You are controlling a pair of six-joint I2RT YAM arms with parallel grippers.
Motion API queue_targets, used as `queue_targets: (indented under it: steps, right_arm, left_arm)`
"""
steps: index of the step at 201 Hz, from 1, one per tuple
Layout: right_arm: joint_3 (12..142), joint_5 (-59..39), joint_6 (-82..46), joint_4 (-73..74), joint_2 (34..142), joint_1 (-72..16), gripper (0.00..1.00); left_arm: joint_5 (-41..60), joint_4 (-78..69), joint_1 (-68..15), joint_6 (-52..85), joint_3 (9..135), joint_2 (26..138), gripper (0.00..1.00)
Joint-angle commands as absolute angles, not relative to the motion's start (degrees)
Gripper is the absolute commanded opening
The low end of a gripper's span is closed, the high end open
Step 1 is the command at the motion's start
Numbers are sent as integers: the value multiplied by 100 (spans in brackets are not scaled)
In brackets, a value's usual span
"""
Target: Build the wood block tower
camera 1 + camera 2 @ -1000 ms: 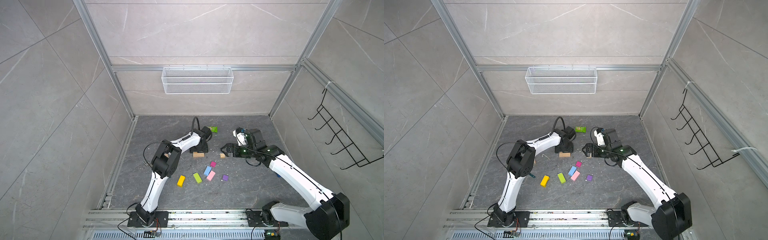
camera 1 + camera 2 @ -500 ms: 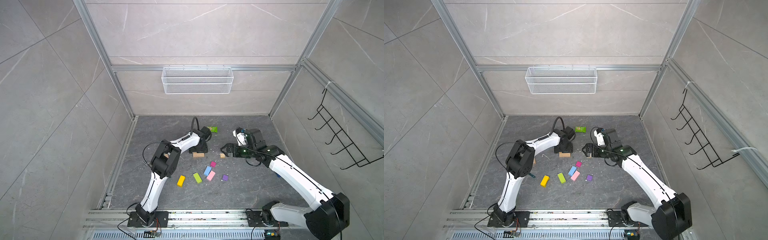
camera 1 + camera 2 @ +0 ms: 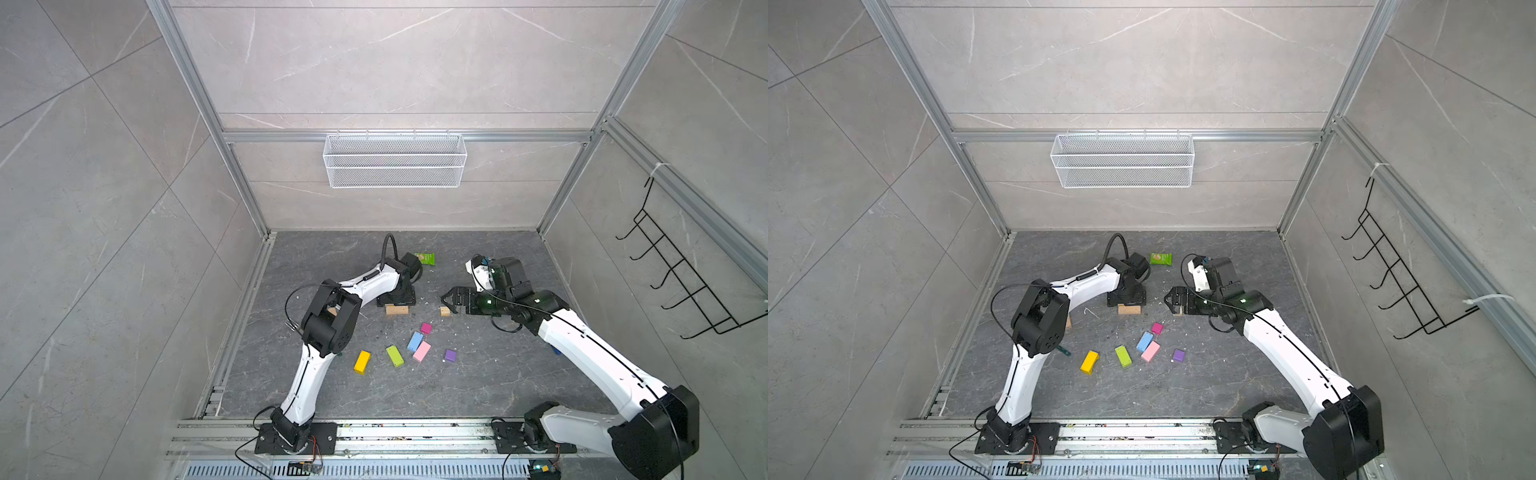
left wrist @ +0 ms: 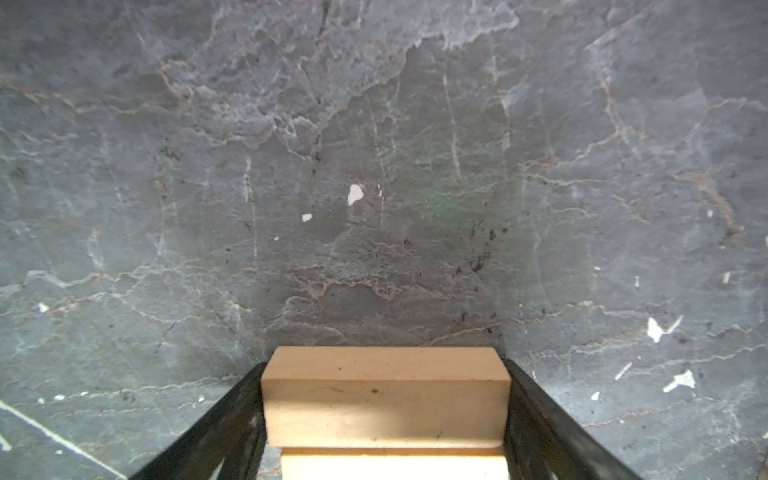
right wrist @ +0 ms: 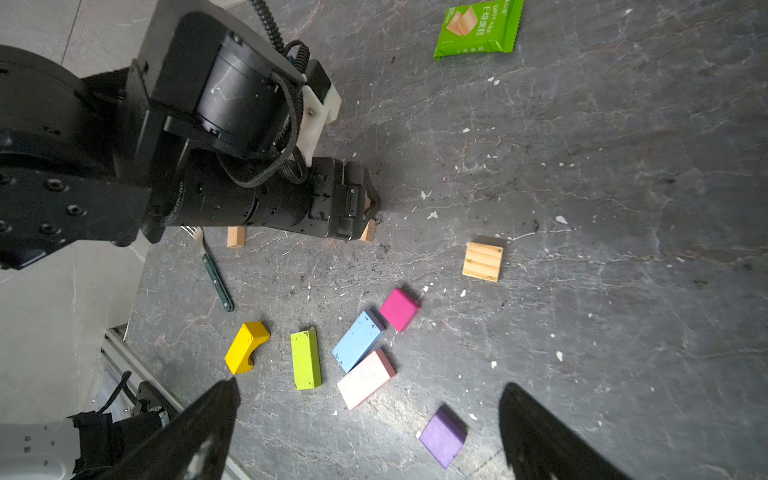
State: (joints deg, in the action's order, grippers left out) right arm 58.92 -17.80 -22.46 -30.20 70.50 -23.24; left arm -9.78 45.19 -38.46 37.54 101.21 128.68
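Both top views: left gripper (image 3: 396, 303) over tan bars (image 3: 397, 310) on desk (image 3: 478, 382); right gripper (image 3: 446, 302) near tan cube (image 3: 445, 311). Left wrist: jaws flank upper bar (image 4: 384, 395), grip unclear. Right wrist: jaws wide, empty. Likely base-laying; next needs clean retreat, then coloured blocks (image 5: 357, 340)

White arms (image 3: 307, 386), black joints (image 3: 330, 320), cables.

Overhead pair, wrist close-ups
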Motion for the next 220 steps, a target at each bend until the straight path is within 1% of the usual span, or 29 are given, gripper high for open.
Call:
queue_targets:
  steps: [1, 220]
  right_arm:
    - [5947, -1838, -2276, -3085, 7074, -2338, 99]
    - [5925, -1848, -2285, -3067, 7102, -2355, 99]
  left_arm:
    - [-949, 4940, -3824, 3787, 10009, 12911, 84]
    - [-801, 4834, -3884, 3823, 10069, 12964, 83]
